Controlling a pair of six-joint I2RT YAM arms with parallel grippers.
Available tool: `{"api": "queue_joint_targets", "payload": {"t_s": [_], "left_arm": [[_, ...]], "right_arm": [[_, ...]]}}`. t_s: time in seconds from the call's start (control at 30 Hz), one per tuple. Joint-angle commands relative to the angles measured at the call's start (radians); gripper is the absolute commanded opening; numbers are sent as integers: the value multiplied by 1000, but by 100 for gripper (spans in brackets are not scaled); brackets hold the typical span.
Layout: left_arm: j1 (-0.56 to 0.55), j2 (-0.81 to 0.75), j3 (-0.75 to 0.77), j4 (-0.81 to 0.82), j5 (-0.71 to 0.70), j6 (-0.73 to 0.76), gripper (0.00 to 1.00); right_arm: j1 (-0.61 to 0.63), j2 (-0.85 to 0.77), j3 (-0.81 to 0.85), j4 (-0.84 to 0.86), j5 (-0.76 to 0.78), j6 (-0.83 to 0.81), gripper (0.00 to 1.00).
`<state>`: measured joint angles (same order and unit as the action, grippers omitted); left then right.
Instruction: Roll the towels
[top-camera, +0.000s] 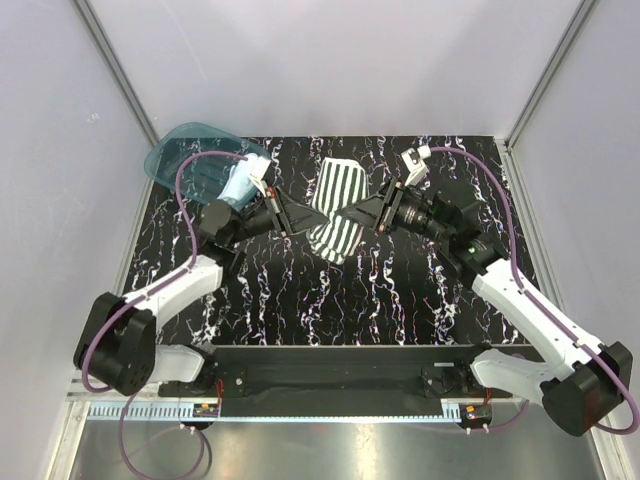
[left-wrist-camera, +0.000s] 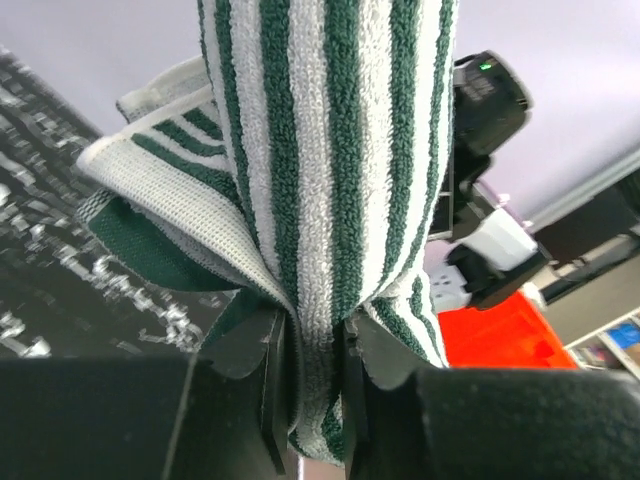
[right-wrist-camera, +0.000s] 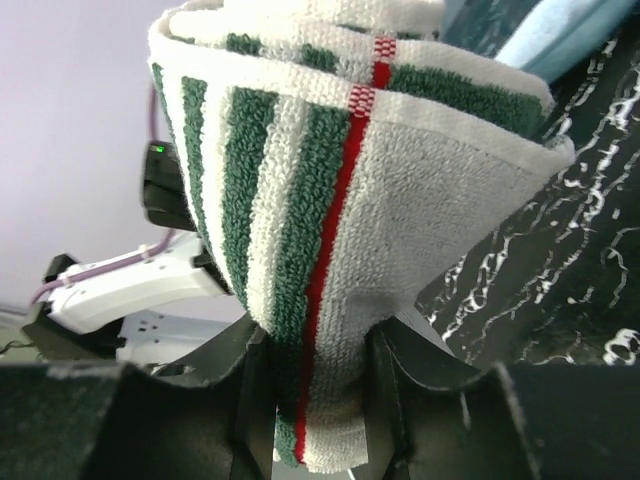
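Far left at the back, a teal see-through bin (top-camera: 195, 150) is sitting at the corner of the black marbled table (top-camera: 300, 300). The pale blue towel (top-camera: 240, 183) is lying bunched at its near edge, partly hidden by the left arm's wrist. Moving in, the left gripper (top-camera: 305, 214) is reaching toward the middle. Its wrist camera is showing the jaws narrowed tight on a gathered fold of the green-and-white striped towel (top-camera: 338, 208), with cloth squeezed between the two black fingers (left-wrist-camera: 250, 360). That towel is held up above mid-table, folded into a thick band running front to back and caught between both arms. It is filling both wrist views and blocking most of what lies beyond. An orange-red block (left-wrist-camera: 495, 335) is peeking out past it on the left wrist camera. From the right, the right gripper (top-camera: 345, 214) is meeting its partner almost nose to nose, jaws likewise narrow and pinching the towel where a thin red line (right-wrist-camera: 335, 250) is running down the weave. Whether the towel's lower end is touching the table, I cannot tell.
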<state>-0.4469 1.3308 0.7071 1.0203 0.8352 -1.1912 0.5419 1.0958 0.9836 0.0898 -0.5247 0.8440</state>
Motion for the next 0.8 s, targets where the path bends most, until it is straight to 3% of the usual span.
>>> {"api": "queue_joint_targets", "payload": {"t_s": [0.0,0.03,0.07,0.2,0.3,0.47,0.57,0.77], "left_arm": [[1,-41,72,-377,-76,240,0],[1,-48,83,-491,-91,273,0],[2,-64,98,-527,-103,319,0],[49,-71,109,-536,-44,305,0],[123,-62,118,-500,25,260,0],[286,-18,190,-497,154,238,0],[385,51,304,-626,232,327,0],[582,264,551,-831,245,458,0]], "right_arm": [[30,-47,79,-1,-68,-29,38],[30,-48,89,-16,-60,-45,42],[30,-48,98,-50,-52,-57,56],[30,-56,161,-208,40,-144,86],[30,-62,219,-347,151,-210,94],[30,-59,276,-547,325,-263,95],[32,-77,236,-535,321,-257,95],[30,-103,153,-495,295,-227,95]]}}
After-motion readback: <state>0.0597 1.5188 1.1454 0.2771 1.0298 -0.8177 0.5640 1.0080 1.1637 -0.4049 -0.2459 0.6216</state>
